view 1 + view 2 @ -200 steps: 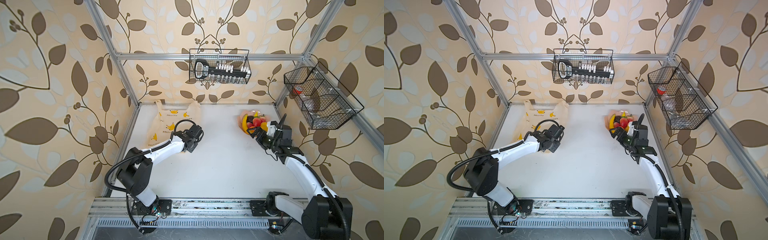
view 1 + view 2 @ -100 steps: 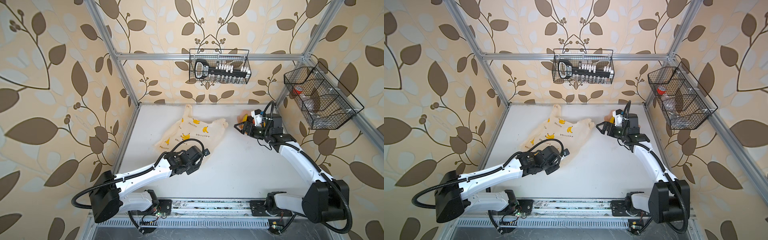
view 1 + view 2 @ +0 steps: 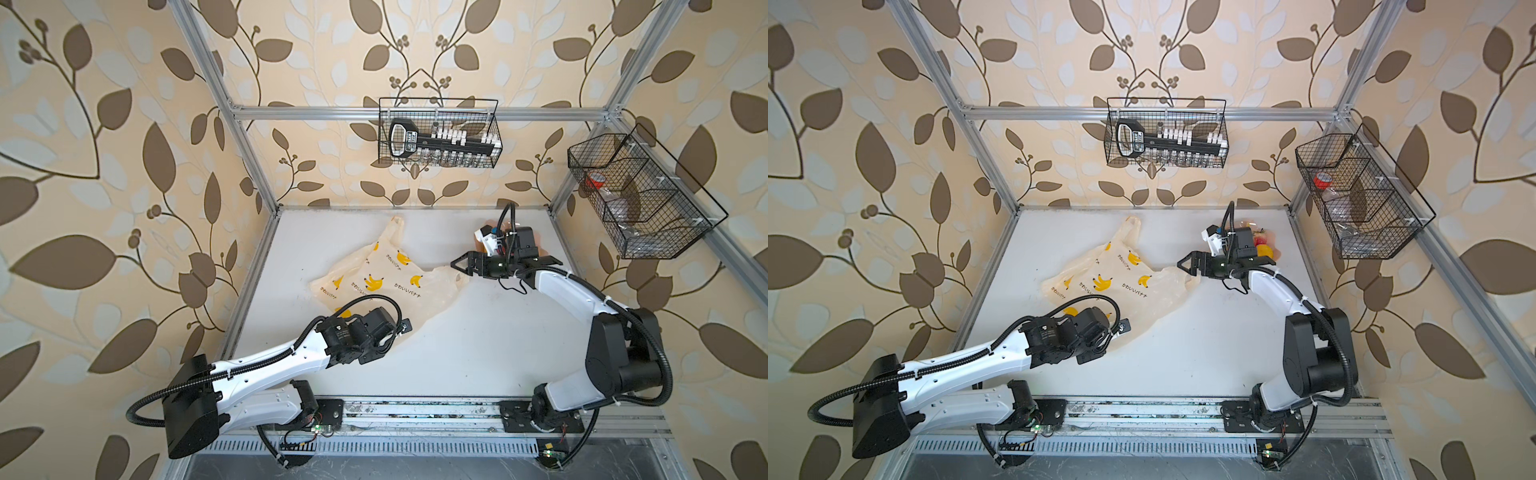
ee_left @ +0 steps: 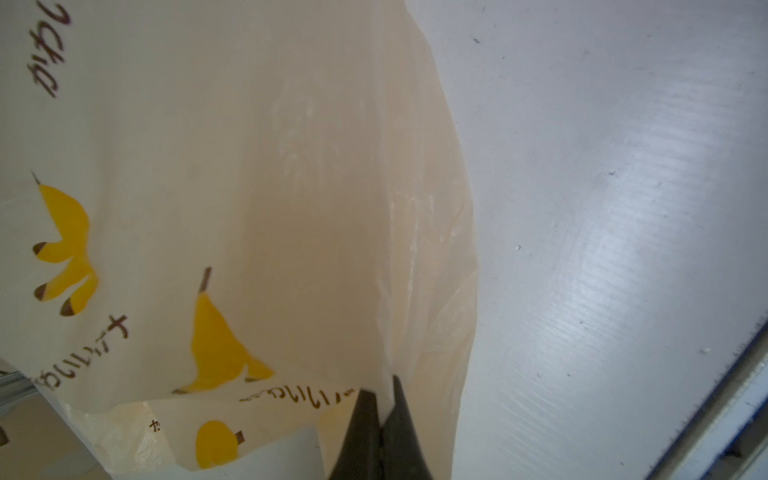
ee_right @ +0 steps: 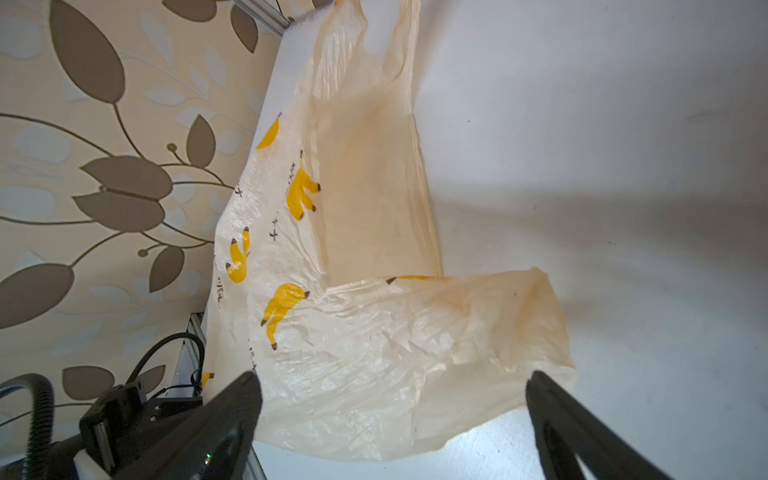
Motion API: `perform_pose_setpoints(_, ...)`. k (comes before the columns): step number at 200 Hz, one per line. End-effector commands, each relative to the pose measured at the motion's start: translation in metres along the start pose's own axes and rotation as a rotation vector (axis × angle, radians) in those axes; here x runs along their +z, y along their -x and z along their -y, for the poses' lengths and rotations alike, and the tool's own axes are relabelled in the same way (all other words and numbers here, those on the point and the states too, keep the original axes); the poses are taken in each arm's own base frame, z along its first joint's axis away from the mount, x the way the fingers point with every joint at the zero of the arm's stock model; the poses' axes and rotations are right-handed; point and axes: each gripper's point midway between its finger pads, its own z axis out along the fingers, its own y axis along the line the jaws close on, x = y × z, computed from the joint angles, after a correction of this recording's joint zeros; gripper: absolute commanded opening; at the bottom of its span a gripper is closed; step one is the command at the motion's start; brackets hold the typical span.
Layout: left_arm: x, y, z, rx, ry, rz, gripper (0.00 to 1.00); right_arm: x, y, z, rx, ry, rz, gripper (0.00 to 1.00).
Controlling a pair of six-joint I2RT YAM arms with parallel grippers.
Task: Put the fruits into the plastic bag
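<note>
The thin, crinkly cream plastic bag [image 3: 386,272] looks limp and slippery, best pinched at its rim. Here the left gripper [image 4: 380,388] clamps its film; the right gripper [image 5: 392,380] gapes empty.

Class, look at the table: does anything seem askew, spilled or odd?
The bag is askew: crumpled and diagonal, one edge pinched in the shut left gripper. Nothing has spilled; the fruits sit piled at the back.

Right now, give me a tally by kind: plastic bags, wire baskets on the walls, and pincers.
plastic bag: 1
wire baskets: 2
pincers: 2, left pincer shut on the plastic bag, right pincer open
Total: 5
</note>
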Motion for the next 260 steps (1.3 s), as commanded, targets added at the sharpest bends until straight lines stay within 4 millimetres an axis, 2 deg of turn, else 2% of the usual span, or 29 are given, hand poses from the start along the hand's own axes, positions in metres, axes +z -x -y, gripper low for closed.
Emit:
perform_pose_setpoints(1,-0.002,-0.003,0.009,0.041,-0.041,-0.013,0.0,0.015,0.012,-0.012,-0.077,0.067,0.009,1.0)
perform_pose_setpoints(26,-0.001,-0.005,0.009,0.038,-0.045,-0.021,0.0,0.034,0.018,-0.016,-0.113,0.081,-0.01,1.0)
perform_pose_setpoints(43,-0.002,-0.005,0.01,0.038,-0.047,-0.018,0.0,0.038,0.029,-0.018,-0.132,0.089,0.007,1.0)
perform_pose_setpoints(67,-0.001,-0.006,0.009,0.039,-0.039,-0.027,0.0,0.036,0.049,-0.026,-0.176,0.093,0.036,1.0)
perform_pose_setpoints(72,0.0,-0.007,0.009,0.04,-0.037,-0.031,0.0,0.036,0.049,-0.025,-0.176,0.087,0.03,1.0)
perform_pose_setpoints(80,0.0,-0.008,0.008,0.039,-0.031,-0.036,0.0,0.032,0.062,-0.031,-0.2,0.081,0.052,1.0)
perform_pose_setpoints(120,0.0,-0.008,0.005,0.039,-0.012,-0.032,0.0,0.021,0.085,-0.04,-0.268,0.01,0.066,1.0)
perform_pose_setpoints(134,0.001,-0.008,0.004,0.038,-0.009,-0.035,0.0,0.025,0.087,-0.047,-0.284,0.028,0.049,1.0)
perform_pose_setpoints(169,0.001,-0.009,0.001,0.031,0.011,-0.039,0.0,0.068,0.057,-0.059,-0.295,0.149,-0.103,1.0)
perform_pose_setpoints(190,-0.002,-0.007,0.001,0.019,0.005,-0.021,0.0,0.085,0.042,-0.065,-0.286,0.197,-0.137,0.99)
perform_pose_setpoints(229,0.0,-0.009,-0.001,0.012,0.015,-0.027,0.0,0.092,0.02,-0.06,-0.265,0.235,-0.179,0.94)
perform_pose_setpoints(260,-0.002,-0.007,-0.006,-0.012,0.035,-0.02,0.0,0.088,-0.003,-0.07,-0.261,0.316,-0.218,0.84)
